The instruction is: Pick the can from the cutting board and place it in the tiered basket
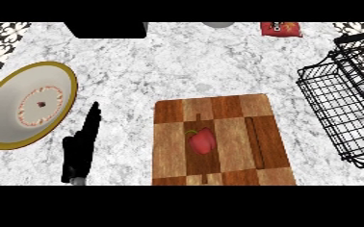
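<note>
The marble counter (177,57) is carrying a checkered wooden cutting board (235,125) at five o'clock, with a red bell pepper (202,141) lying on it; no can is showing. A black wire tiered basket (338,106) is sitting at three o'clock, a gold-rimmed plate (35,103) at nine. The left hand (80,146) is resting at seven o'clock, fingers straight, holding nothing.

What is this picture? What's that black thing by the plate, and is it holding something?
You are looking down through a robot's eyes at a kitchen counter. The black thing is its left hand, resting open with fingers up, holding nothing. Its right hand is out of sight. Beside the hand lies a plate with a gold rim. In the middle is a wooden cutting board with a red pepper on it. I see no can there. At the right stands a black wire basket.
</note>
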Robot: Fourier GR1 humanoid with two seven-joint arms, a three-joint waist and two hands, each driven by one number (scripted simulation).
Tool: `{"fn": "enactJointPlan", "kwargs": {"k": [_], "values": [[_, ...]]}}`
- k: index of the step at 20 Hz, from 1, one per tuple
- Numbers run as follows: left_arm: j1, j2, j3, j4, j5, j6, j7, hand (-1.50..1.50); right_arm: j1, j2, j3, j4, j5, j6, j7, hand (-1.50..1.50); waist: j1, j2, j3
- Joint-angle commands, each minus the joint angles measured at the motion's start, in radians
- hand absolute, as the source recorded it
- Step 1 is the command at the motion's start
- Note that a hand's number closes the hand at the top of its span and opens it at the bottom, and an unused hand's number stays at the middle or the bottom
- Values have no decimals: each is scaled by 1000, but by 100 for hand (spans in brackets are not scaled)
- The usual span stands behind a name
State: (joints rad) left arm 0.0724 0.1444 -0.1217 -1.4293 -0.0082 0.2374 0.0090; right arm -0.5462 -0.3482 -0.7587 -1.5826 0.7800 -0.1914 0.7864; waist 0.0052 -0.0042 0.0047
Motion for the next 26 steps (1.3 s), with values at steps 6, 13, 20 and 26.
{"fn": "enactJointPlan", "kwargs": {"k": [6,13,20,26], "values": [[21,-5,6,16,-8,10,25,0,101,-103,-146,-255,99,-97,110,-150,-35,-3,-6],[49,28,53,-14,24,-9,44,0,316,-69,-368,-642,-73,93,238,-150,-62,-11,-6],[105,28,75,7,31,-7,-19,0,534,29,-685,-860,-439,261,258,-150,-109,-25,-5],[137,-18,40,-8,0,40,2,0,623,9,-882,-825,-758,356,222,-150,-140,-35,-5]]}}
